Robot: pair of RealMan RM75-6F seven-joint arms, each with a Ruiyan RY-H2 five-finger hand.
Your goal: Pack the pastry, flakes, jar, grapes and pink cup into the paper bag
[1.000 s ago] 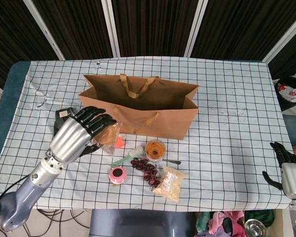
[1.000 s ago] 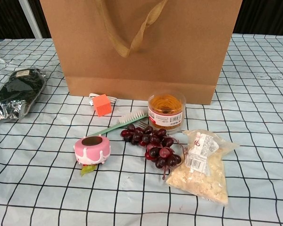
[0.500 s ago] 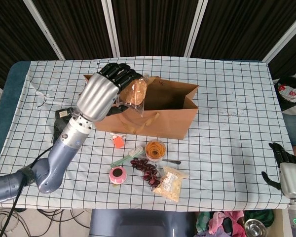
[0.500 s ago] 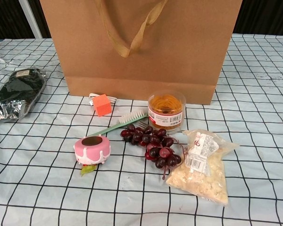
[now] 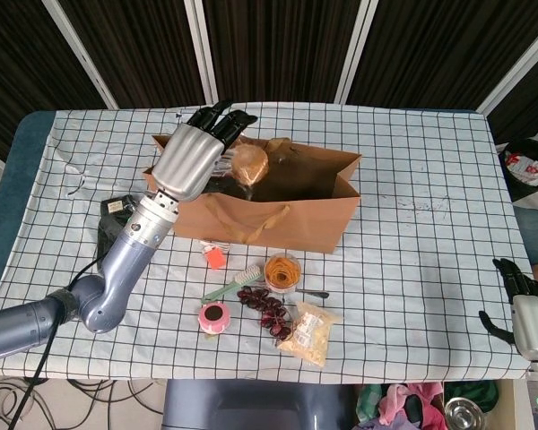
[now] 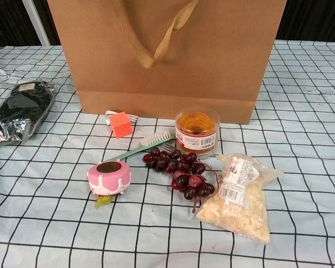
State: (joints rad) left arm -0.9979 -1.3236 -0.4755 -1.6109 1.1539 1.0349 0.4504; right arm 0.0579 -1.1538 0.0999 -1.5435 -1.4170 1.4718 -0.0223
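Left hand [image 5: 190,159] hangs over the open bag [image 5: 287,215], its fingers spread, the pastry [image 5: 248,164] just beside them in the bag's mouth; whether they touch, I cannot tell. Jar [image 6: 197,132], grapes [image 6: 181,170], flakes [image 6: 238,198] and cup [image 6: 109,177] lie before the bag.

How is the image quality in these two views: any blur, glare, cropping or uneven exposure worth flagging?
Head view: evenly lit and sharp, soft shadows, background panels very dark; left hand over the paper bag shows slight softness. Right hand is cut by the frame edge. Chest view: crisp up close; the bag's top is cropped out, mild glare on the foil packet.
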